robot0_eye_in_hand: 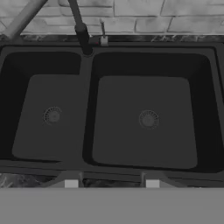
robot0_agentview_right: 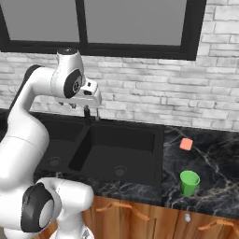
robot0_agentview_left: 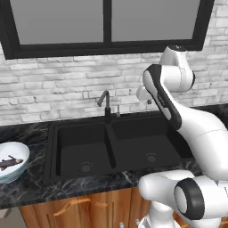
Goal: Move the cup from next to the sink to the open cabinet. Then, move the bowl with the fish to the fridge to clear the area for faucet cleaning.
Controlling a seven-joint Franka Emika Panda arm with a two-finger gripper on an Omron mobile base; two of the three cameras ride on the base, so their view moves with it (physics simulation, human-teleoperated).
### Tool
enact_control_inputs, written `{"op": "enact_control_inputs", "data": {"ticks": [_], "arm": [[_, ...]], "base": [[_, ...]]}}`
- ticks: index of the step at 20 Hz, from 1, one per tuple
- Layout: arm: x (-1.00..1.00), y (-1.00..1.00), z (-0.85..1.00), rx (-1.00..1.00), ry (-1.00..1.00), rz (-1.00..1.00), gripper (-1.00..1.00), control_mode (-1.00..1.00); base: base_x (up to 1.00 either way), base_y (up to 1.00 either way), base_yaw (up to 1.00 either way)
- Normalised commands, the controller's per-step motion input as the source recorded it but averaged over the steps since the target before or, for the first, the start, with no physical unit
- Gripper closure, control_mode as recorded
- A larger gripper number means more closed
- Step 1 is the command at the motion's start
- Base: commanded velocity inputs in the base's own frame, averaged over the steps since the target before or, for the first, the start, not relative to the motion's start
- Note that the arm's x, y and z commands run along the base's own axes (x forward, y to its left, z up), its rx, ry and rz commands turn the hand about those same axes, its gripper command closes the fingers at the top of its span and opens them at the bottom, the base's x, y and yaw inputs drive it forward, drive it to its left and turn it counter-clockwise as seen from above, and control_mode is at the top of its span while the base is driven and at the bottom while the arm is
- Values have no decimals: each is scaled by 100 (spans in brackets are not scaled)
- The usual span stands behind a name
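High over the sink (robot0_eye_in_hand: 111, 113), the gripper (robot0_eye_in_hand: 111, 183) looks down into both basins, and its two fingertips (robot0_eye_in_hand: 71, 183) stand partly apart with nothing between them. I think the arm is raised like this so it can see the whole work area before it goes for the first thing. Behind the divider of the basins stands the faucet (robot0_agentview_left: 105, 104), at the far edge. On the counter right of the sink, near the front edge, the cup (robot0_agentview_right: 189, 182) stands upright and alone, with free space around it for a grasp. Farther back lies a small pink block (robot0_agentview_right: 186, 144). Left of the sink, well apart, the bowl (robot0_agentview_left: 11, 161) holds the fish (robot0_agentview_left: 10, 162), so it probably waits for the second step.
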Motion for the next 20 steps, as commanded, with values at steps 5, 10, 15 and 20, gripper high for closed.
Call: {"op": "enact_control_inputs", "data": {"ticks": [5,10,15,20], "arm": [[-20,0,-1,0,1,-1,-100,-100],[-85,-37,-33,5,5,-12,-100,-100],[0,0,0,0,0,0,-100,100],[0,0,0,0,0,0,-100,100]], "base": [[0,0,0],[0,0,0],[-40,-87,-12],[-10,-100,-8]]}}
